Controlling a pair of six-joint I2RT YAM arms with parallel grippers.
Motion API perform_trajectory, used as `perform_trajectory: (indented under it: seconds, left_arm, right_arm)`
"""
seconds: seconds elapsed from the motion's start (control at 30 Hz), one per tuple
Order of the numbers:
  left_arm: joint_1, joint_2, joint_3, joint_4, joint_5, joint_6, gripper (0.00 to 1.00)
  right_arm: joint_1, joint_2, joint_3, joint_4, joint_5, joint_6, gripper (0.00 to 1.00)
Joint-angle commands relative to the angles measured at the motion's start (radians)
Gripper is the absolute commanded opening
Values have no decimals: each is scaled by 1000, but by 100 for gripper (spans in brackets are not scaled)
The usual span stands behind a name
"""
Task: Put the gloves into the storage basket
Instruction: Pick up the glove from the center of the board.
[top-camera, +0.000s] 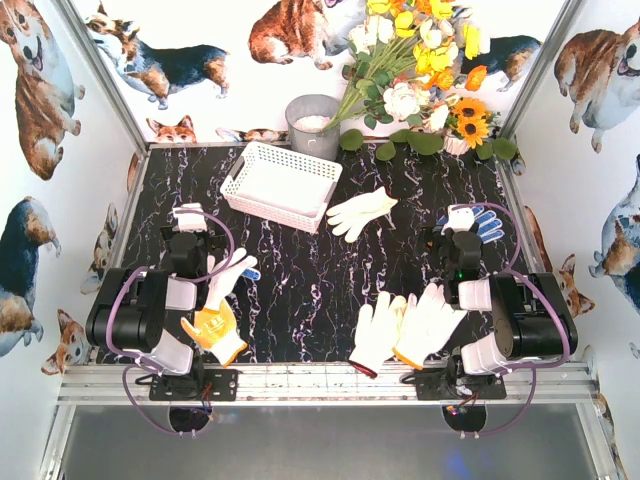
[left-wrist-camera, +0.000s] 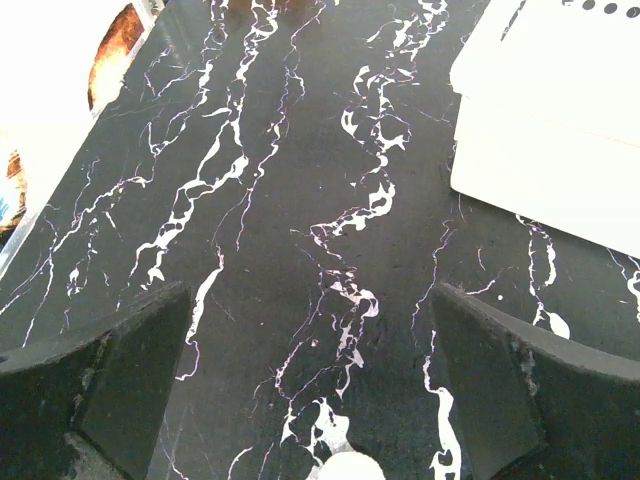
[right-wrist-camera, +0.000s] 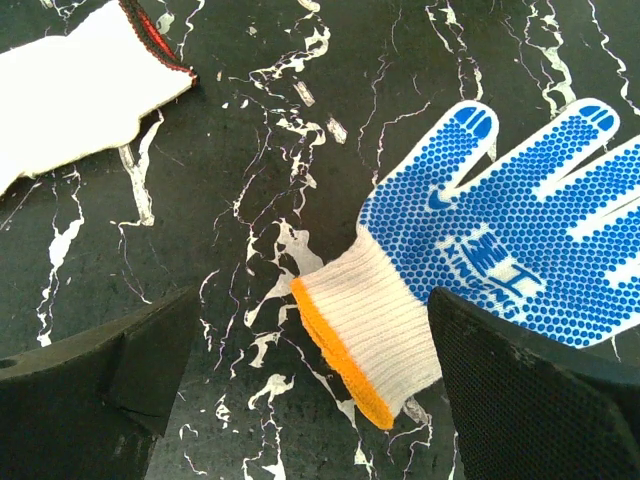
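Note:
The white lattice storage basket (top-camera: 280, 185) stands at the back left of the black marble table; its corner (left-wrist-camera: 560, 130) shows in the left wrist view. Several gloves lie around it: a white one (top-camera: 360, 213) right of the basket, a blue-dotted one (top-camera: 482, 222), two white ones (top-camera: 380, 330) (top-camera: 430, 322) near the front, an orange-palmed one (top-camera: 215, 328) and a white one (top-camera: 228, 275) by the left arm. My left gripper (left-wrist-camera: 310, 370) is open over bare table. My right gripper (right-wrist-camera: 310, 380) is open above the orange-trimmed cuff of the blue-dotted glove (right-wrist-camera: 520, 230); a red-trimmed white glove (right-wrist-camera: 80, 90) lies beyond.
A grey round bucket (top-camera: 312, 125) stands behind the basket. A bunch of flowers (top-camera: 420, 70) fills the back right corner. Walls printed with dogs close in the table on three sides. A metal rail (top-camera: 320, 380) runs along the near edge.

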Motion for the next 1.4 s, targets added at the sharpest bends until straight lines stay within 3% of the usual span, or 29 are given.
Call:
perform_trajectory:
  seconds: [0.0, 0.5, 0.67, 0.73, 0.83, 0.9, 0.97, 1.07, 1.2, 1.37]
  left_arm:
    - [-1, 6, -4, 12, 2, 7, 100]
    - [4, 3, -11, 22, 6, 6, 100]
    - [-43, -149, -51, -22, -125, 13, 100]
    - [-61, -255, -57, -112, -226, -26, 100]
    - [-65, -374, -62, -210, -266, -95, 100]
    - [-67, -466, -54, -301, -290, -166, 100]
    - [-67, -559, -11, -512, -321, -258, 100]
    - [-66, -655, 66, -778, -361, -402, 100]
    - [-67, -734, 205, -1045, -264, -418, 100]
    - [-67, -719, 451, -1299, -168, -363, 100]
  right_arm:
    - [-2, -2, 8, 53, -4, -14, 100]
    - [-2, 0, 12, 48, -3, -14, 100]
    - [3, -110, 24, -59, 134, 29, 100]
    - [3, -237, 79, -271, 205, 88, 100]
    - [-1, -381, 173, -629, 283, 226, 100]
    - [-4, -454, 218, -780, 308, 292, 100]
    - [-6, -525, 215, -859, 306, 352, 100]
    - [-18, -624, 199, -877, 76, 347, 100]
    - [-17, -680, 271, -1011, -182, 362, 100]
    - [74, -609, 428, -1353, -291, 372, 99]
